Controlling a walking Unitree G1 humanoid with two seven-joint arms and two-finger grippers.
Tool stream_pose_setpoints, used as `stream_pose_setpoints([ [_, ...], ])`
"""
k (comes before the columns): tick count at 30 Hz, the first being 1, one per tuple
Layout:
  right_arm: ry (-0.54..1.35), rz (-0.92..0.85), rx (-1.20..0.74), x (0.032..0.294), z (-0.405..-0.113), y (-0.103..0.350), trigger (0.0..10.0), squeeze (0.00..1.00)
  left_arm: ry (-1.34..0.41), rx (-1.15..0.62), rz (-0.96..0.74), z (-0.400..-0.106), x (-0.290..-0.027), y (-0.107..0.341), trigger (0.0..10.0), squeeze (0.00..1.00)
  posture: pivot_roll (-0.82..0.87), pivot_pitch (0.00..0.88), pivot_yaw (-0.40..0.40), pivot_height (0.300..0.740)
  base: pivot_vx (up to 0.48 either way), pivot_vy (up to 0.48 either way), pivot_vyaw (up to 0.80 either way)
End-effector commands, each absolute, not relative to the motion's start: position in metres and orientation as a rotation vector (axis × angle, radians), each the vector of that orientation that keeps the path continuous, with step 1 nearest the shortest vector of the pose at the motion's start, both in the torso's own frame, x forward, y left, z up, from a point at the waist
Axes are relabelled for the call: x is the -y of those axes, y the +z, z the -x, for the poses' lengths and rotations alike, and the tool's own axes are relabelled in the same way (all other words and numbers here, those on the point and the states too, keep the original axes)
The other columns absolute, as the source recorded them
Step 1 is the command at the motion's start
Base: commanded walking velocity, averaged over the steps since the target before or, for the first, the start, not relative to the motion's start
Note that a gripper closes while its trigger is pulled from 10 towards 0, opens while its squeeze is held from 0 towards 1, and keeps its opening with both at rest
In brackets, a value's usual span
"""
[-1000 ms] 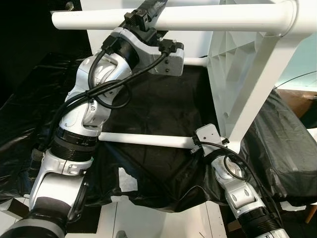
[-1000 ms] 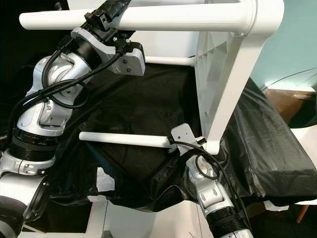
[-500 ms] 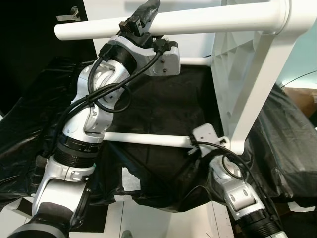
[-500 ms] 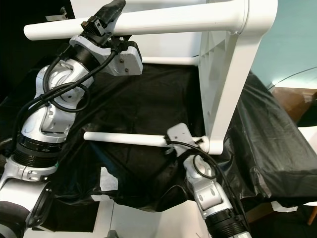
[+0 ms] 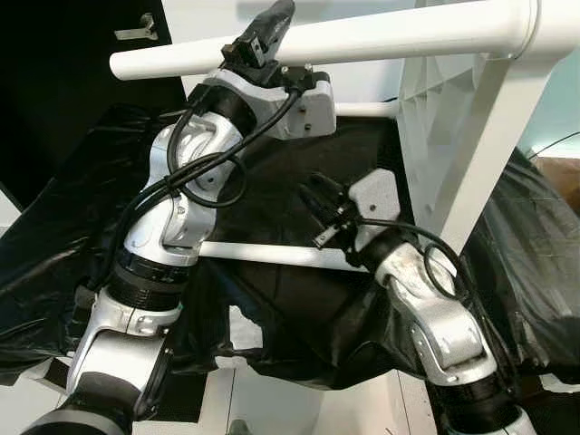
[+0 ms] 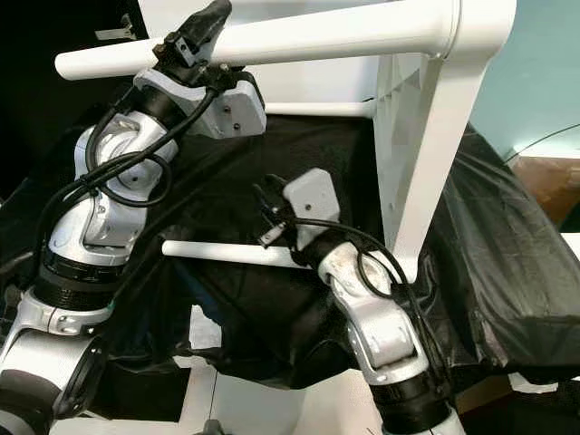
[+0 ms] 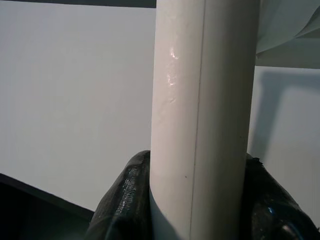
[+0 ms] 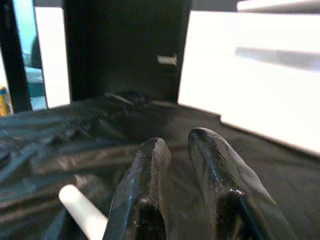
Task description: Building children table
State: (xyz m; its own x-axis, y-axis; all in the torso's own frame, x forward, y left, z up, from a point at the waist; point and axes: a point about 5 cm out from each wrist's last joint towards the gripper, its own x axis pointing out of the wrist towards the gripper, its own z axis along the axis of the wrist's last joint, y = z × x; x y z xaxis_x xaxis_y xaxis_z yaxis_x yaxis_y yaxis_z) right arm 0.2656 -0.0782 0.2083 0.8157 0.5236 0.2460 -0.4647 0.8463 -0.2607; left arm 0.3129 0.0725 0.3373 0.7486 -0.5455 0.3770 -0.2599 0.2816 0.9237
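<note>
White table frame (image 5: 453,136) stands on black sheet (image 5: 281,199), white wall behind. Left gripper (image 5: 263,32) clamps top bar (image 5: 381,36); wrist cam shows both fingers (image 7: 125,200) hugging it. Right gripper (image 8: 182,165) nearly closed, empty, above lower rod (image 5: 263,254).

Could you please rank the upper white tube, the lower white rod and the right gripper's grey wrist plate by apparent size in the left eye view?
1. upper white tube
2. lower white rod
3. grey wrist plate on the right gripper; it sits nearer the camera, so true size is unsure.
</note>
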Motion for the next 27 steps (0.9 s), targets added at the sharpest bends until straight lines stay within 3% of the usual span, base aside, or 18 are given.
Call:
stream_pose_setpoints([
  [1, 0.468, 0.177, 0.230, 0.089, -0.261, 0.193, 10.0, 0.00, -0.415, 0.490, -1.232, -0.329, -0.073, 0.295, 0.0, 0.00, 0.03, 0.053, -0.031, 0.740, 0.000, 0.000, 0.00],
  [16, 0.348, 0.081, 0.029, 0.145, -0.195, 0.165, 10.0, 0.00, -0.437, 0.449, -1.184, -0.333, -0.081, 0.283, 0.0, 0.00, -0.06, 0.041, 0.009, 0.740, 0.000, 0.000, 0.00],
  [21, 0.352, 0.077, -0.011, 0.152, -0.179, 0.161, 10.0, 0.00, -0.463, 0.403, -1.105, -0.336, -0.084, 0.272, 0.0, 0.00, -0.09, 0.039, 0.023, 0.740, 0.000, 0.000, 0.00],
  [27, 0.358, 0.061, -0.006, 0.145, -0.184, 0.161, 10.0, 0.00, -0.524, 0.309, -0.973, -0.339, -0.081, 0.255, 0.0, 0.00, -0.09, 0.036, 0.027, 0.740, 0.000, 0.000, 0.00],
])
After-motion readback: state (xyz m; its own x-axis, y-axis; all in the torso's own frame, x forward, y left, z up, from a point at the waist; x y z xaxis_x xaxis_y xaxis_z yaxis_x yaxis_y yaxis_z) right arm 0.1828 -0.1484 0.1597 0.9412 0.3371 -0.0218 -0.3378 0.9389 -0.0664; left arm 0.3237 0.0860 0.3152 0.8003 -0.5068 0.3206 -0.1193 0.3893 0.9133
